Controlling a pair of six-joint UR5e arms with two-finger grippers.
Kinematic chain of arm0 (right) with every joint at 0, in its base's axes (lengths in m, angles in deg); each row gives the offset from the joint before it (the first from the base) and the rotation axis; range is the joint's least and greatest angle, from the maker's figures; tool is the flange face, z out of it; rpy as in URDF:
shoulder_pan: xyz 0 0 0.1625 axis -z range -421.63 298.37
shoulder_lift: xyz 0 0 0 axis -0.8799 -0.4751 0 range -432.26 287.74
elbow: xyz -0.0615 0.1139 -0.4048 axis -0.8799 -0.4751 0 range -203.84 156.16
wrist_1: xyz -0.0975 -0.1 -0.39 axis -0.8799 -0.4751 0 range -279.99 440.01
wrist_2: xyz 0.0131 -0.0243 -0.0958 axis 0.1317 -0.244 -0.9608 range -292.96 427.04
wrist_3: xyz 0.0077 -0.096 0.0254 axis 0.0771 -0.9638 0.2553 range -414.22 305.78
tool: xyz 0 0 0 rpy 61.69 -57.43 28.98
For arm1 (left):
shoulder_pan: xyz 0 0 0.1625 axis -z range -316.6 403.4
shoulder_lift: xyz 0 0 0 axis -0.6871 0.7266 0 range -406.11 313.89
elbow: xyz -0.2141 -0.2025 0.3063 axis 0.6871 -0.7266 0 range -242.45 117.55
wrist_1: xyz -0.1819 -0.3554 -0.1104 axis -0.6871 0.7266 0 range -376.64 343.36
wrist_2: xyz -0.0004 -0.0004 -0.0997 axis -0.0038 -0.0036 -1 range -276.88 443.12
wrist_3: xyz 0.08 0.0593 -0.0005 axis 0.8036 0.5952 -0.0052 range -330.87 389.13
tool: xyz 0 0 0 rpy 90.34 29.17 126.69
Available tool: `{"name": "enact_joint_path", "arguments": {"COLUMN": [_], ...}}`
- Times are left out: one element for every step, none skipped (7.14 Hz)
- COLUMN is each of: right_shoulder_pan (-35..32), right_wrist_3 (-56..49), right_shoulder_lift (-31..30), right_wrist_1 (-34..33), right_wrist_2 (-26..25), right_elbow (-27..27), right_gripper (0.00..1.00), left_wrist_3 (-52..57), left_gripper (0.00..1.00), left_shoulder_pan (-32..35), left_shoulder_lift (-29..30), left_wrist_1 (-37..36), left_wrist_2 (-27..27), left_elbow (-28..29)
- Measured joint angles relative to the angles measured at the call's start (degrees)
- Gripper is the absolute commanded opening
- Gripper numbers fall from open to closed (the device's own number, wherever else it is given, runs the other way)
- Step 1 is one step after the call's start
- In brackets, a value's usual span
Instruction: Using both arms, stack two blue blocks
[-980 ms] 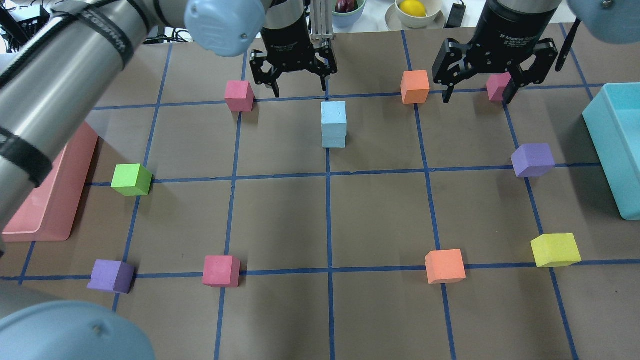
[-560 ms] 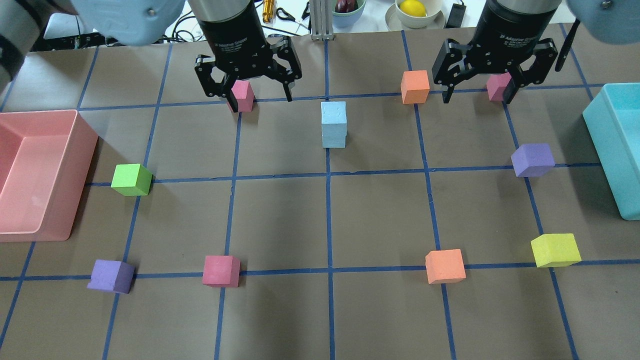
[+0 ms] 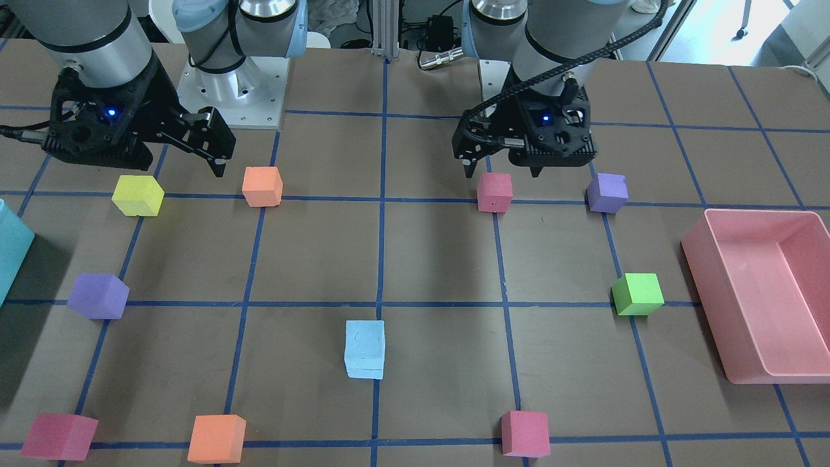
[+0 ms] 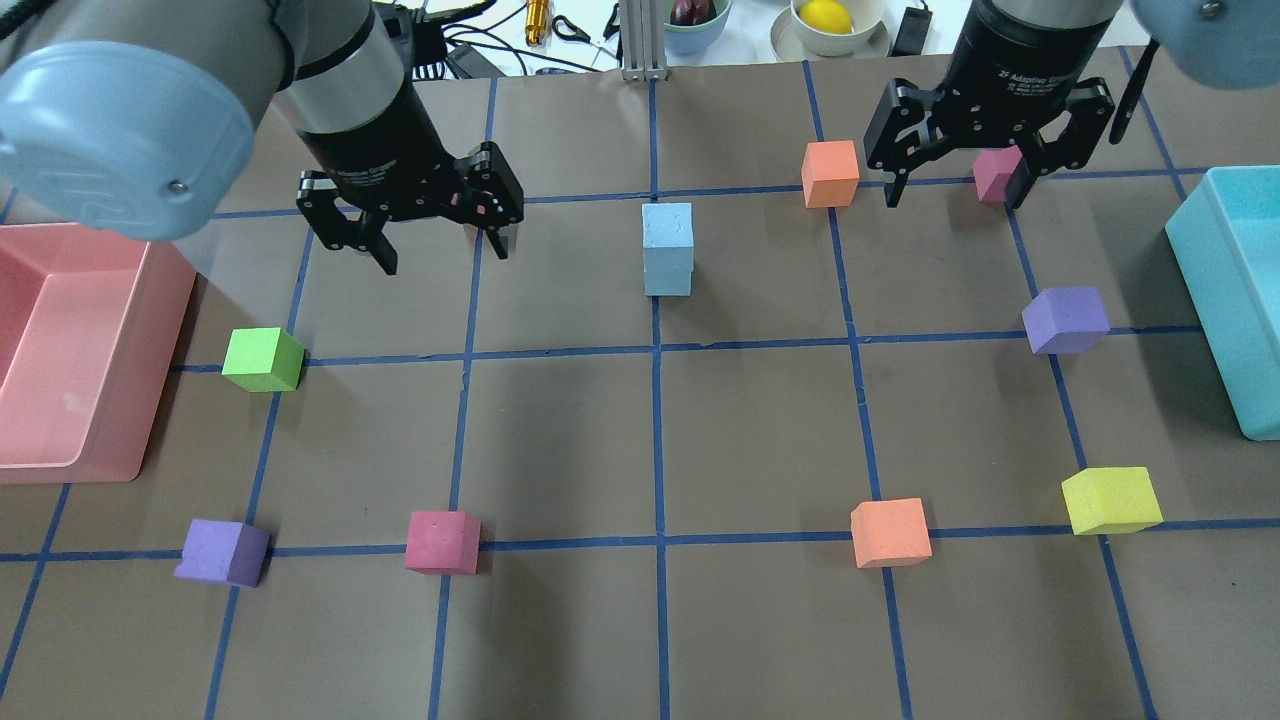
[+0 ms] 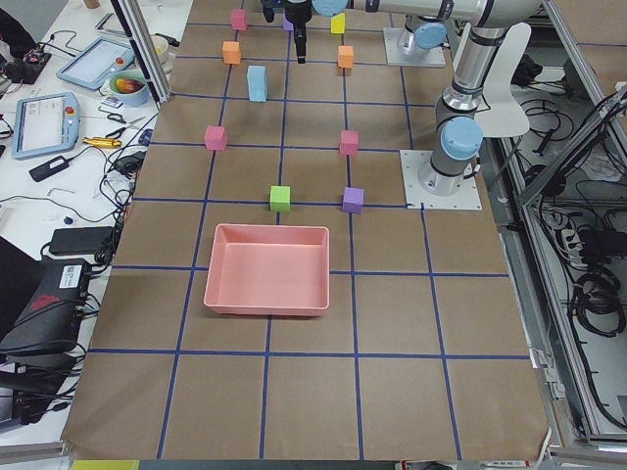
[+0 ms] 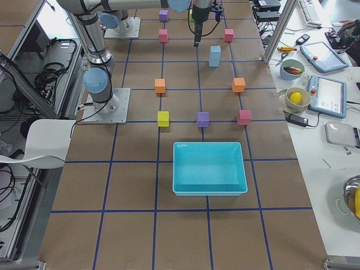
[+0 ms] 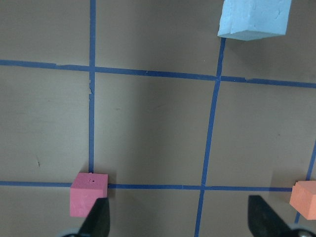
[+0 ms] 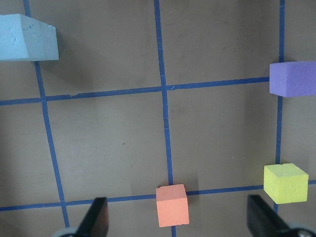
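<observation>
The two pale blue blocks (image 4: 668,250) stand stacked one on the other on a blue grid line at the table's middle back, and also show in the front view (image 3: 364,349). My left gripper (image 4: 443,255) is open and empty, hovering left of the stack, above a pink cube (image 3: 495,192). Its wrist view shows the stack (image 7: 253,19) far off at the top edge. My right gripper (image 4: 952,195) is open and empty, hovering right of the stack between an orange cube (image 4: 830,173) and a yellow cube. Nothing touches the stack.
A pink bin (image 4: 165,330) sits at the left edge and a teal bin (image 4: 1215,300) at the right edge. Scattered cubes include green (image 4: 262,358), purple (image 4: 1065,320), yellow (image 4: 1110,500), orange (image 4: 888,532), pink (image 4: 440,542) and purple (image 4: 222,552).
My left arm has swung left and back toward the robot, away from the blue stack, its gripper still open. The right arm and the stack have not moved.
</observation>
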Motion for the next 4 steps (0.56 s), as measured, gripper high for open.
{"name": "enact_joint_path", "arguments": {"right_shoulder_pan": [0.0, 0.0, 0.0, 0.1], "right_wrist_3": [0.0, 0.0, 0.0, -0.1], "right_shoulder_lift": [0.0, 0.0, 0.0, -0.1], "right_wrist_1": [0.0, 0.0, 0.0, -0.1], "right_wrist_2": [0.0, -0.1, -0.1, -0.1], "right_elbow": [0.0, 0.0, 0.1, 0.6], "right_gripper": [1.0, 1.0, 1.0, 1.0], "left_wrist_3": [1.8, 2.0, 1.4, 1.1], "left_gripper": [1.0, 1.0, 1.0, 1.0], "left_shoulder_pan": [-2.5, -3.9, -4.2, -4.2], "left_shoulder_lift": [-0.1, 0.3, 0.7, 0.6], "left_wrist_1": [-0.2, -0.2, 0.0, 0.2], "left_wrist_2": [0.8, 0.7, 0.4, 0.2], "left_elbow": [0.7, 2.1, 2.9, 2.8]}}
